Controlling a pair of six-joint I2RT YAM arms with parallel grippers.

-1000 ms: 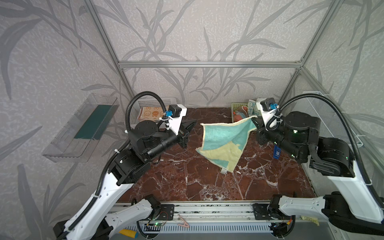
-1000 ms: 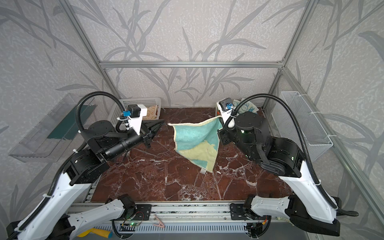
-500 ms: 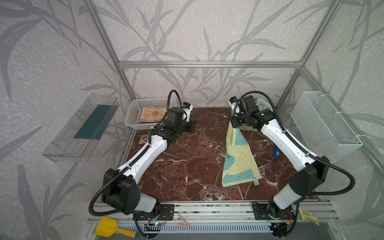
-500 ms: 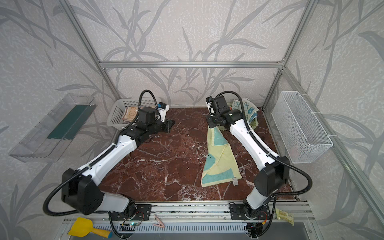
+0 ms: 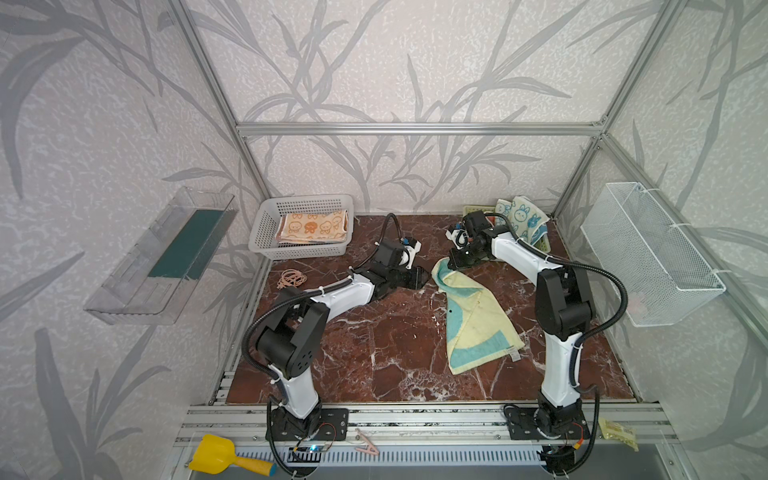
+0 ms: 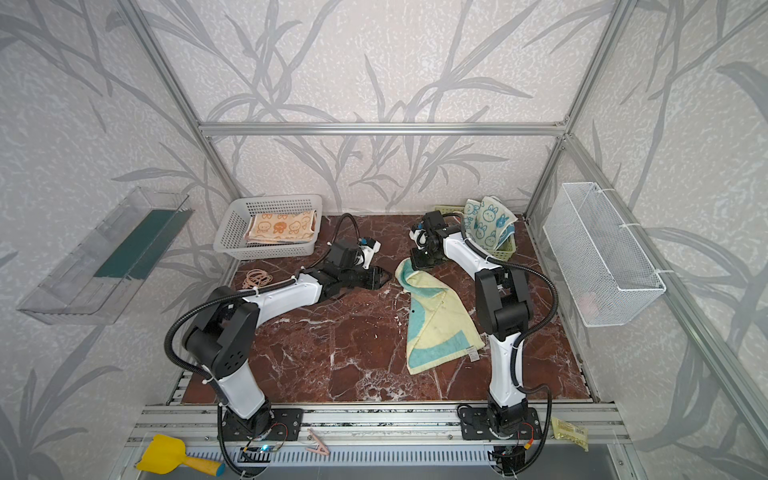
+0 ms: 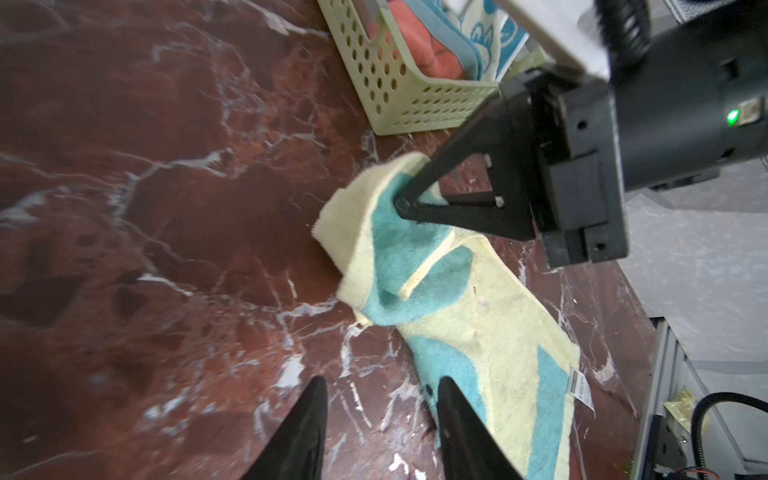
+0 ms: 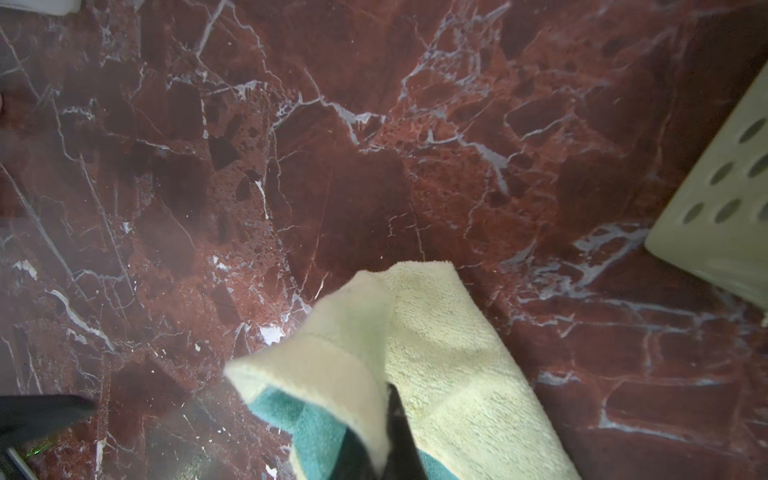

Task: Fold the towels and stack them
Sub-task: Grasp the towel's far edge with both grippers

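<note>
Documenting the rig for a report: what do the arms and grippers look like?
The left arm and right arm have white shells and black joints, each with a black ribbed hose. The left gripper and right gripper are black with pointed fingers. A green light glows on the right wrist.

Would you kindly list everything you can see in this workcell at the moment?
white basket: one, white, back left
orange bunny towel: one, orange, folded in white basket
green basket: one, pale green, back right
blue bunny towel: one, white and blue, in green basket
teal and cream towel: one, teal and cream, on the table, right of middle
tan loops: one bundle, tan, table's left side
wire basket: one, white, right wall
clear tray: one, clear, left wall
yellow scoop: one, yellow, front rail
left gripper: one, black, open near the towel
right gripper: one, black, shut on the towel's far corner
</note>
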